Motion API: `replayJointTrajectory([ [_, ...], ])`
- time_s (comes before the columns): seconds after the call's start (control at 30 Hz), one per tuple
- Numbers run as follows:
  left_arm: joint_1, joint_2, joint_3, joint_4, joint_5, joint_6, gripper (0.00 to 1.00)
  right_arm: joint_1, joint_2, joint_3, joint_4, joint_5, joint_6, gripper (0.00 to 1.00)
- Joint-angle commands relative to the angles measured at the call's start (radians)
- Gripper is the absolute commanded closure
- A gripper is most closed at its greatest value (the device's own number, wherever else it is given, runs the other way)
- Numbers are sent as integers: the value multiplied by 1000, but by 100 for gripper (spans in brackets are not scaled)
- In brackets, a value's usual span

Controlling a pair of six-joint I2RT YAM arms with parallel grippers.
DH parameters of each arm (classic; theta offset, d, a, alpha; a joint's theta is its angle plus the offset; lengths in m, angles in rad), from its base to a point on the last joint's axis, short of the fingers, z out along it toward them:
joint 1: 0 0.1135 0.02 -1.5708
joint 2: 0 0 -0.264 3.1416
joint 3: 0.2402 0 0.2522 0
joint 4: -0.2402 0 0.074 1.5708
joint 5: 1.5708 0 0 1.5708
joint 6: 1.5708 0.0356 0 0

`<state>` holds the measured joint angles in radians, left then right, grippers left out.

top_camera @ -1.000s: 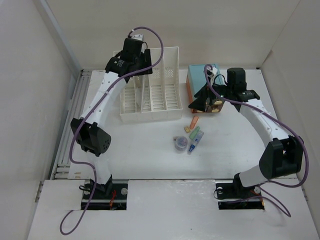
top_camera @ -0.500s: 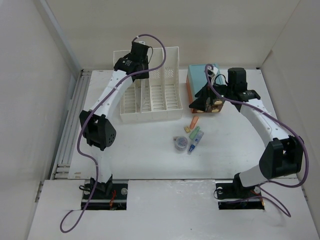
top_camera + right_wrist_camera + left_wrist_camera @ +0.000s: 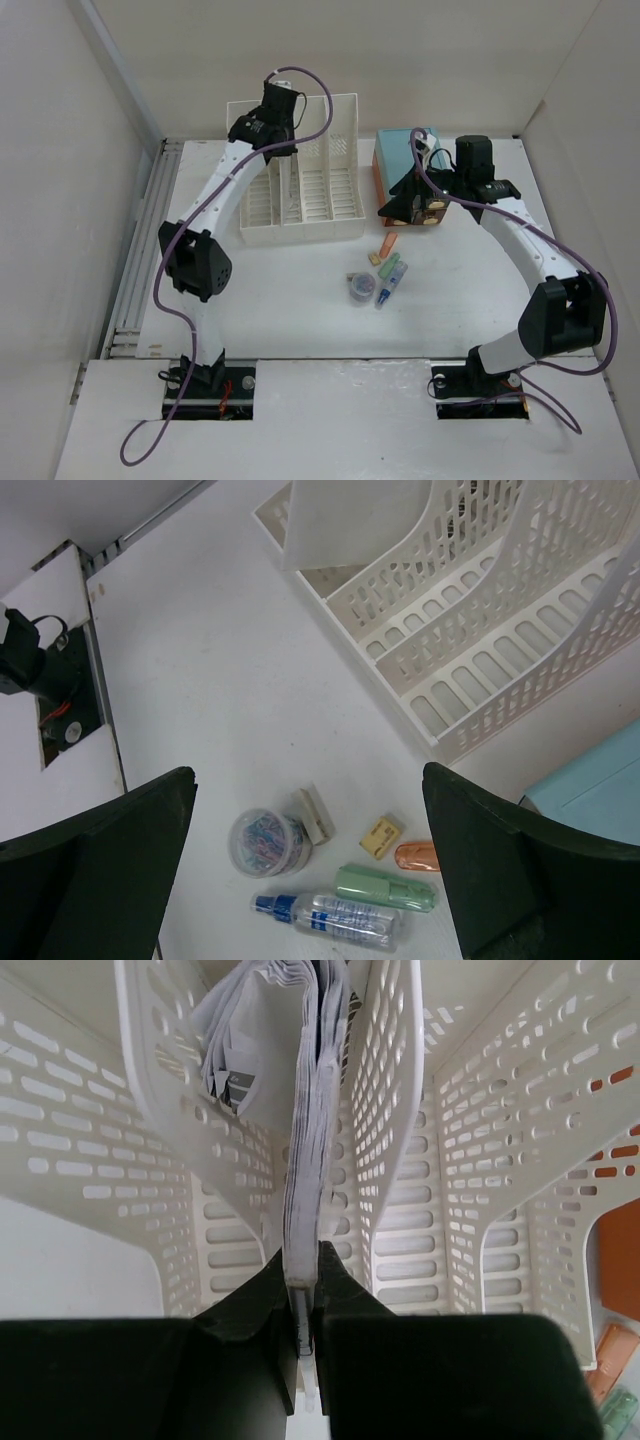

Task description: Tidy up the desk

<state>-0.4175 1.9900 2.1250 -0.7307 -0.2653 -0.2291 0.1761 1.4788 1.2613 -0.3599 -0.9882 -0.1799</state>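
L arm reached further over the file rack (image 3: pixel 330 200) since prev. frame, jaws closing. L gripper (image 3: pixel 302 1270) now pinches the papers (image 3: pixel 305 1160) standing in a rack slot. R gripper (image 3: pixel 308 775) hangs wide open, empty, over the desk (image 3: pixel 290 290), which spans under both arms. Prob. unfinished: clip jar (image 3: pixel 268 842), spray bottle (image 3: pixel 330 917), green marker (image 3: pixel 385 888) lie loose on desk near rack.
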Motion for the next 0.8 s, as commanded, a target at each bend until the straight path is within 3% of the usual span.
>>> replayJointTrajectory([
  [0.0, -33, -179, -52, 88, -46, 5, 100, -6, -37, 38, 7, -35, -13, 0],
  [0.07, -52, -311, -123, 214, -74, 14, 100, -6, -37, 38, 7, -35, -13, 0],
  [0.2, -128, -533, -467, 541, -194, 95, 100, -6, -37, 47, 7, -44, -13, 0],
  [0.43, -217, -689, -908, 1049, -325, 229, 100, -15, -37, 47, -2, -53, -13, 0],
  [0.57, -218, -674, -1023, 1212, -347, 258, 100, -33, -37, 47, -2, -63, -13, 0],
  [0.77, -218, -610, -1048, 1350, -388, 324, 100, -43, -37, 47, -2, -81, -13, 0],
])
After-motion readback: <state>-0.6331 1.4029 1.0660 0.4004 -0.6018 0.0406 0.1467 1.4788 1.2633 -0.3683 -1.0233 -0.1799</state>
